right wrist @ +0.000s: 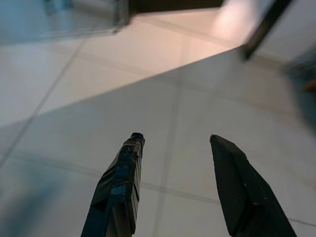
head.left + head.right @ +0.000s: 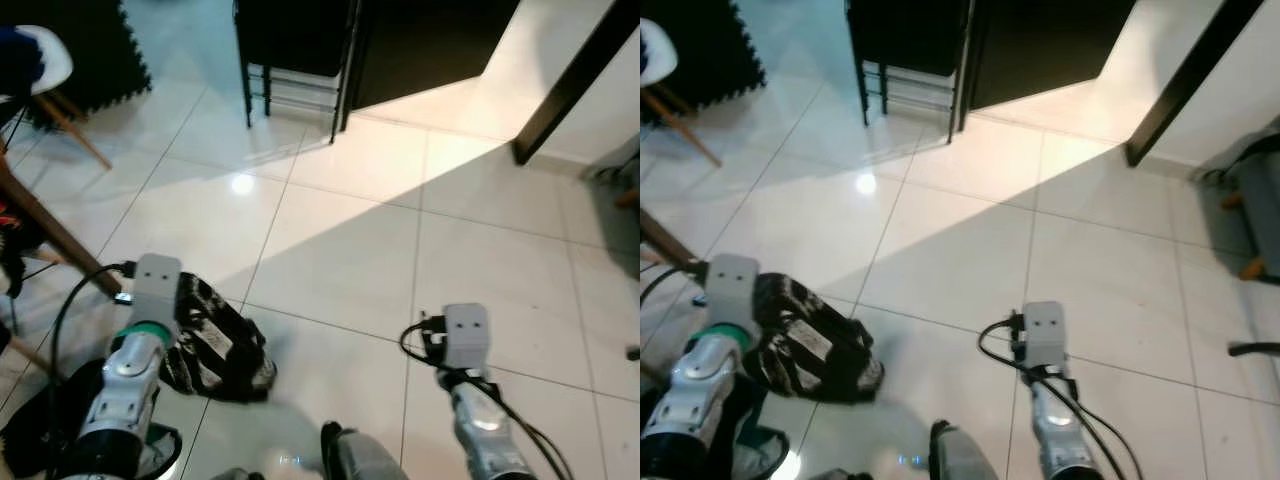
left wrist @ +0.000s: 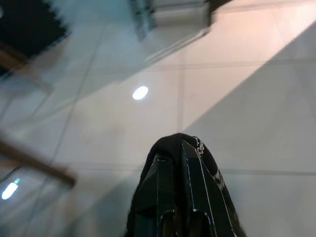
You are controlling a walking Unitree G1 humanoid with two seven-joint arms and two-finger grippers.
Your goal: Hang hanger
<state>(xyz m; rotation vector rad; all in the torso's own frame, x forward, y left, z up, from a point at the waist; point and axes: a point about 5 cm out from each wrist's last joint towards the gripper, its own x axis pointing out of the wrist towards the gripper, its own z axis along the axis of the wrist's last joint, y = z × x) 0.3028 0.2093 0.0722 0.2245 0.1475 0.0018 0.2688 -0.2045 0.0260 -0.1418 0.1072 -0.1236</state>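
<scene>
A black garment with white print (image 2: pixel 217 342) hangs from my left arm, low on the left above the tiled floor. In the left wrist view my left gripper (image 3: pixel 173 150) has its fingers (image 3: pixel 159 187) pressed together, with the black garment (image 3: pixel 207 163) draped over their tips. My right gripper (image 1: pixel 175 140) is open over bare tile, nothing between its fingers (image 1: pixel 123 173). Its grey wrist block (image 2: pixel 466 336) is at lower right in the eye views. I can make out no hanger.
A black metal rack (image 2: pixel 295 60) stands ahead beside a dark doorway. A black post (image 2: pixel 570 80) slants at upper right. Wooden chair legs (image 2: pixel 60 240), a white chair (image 2: pixel 40 60) and a black foam mat (image 2: pixel 105 50) are on the left. A grey object (image 2: pixel 1252 200) sits at far right.
</scene>
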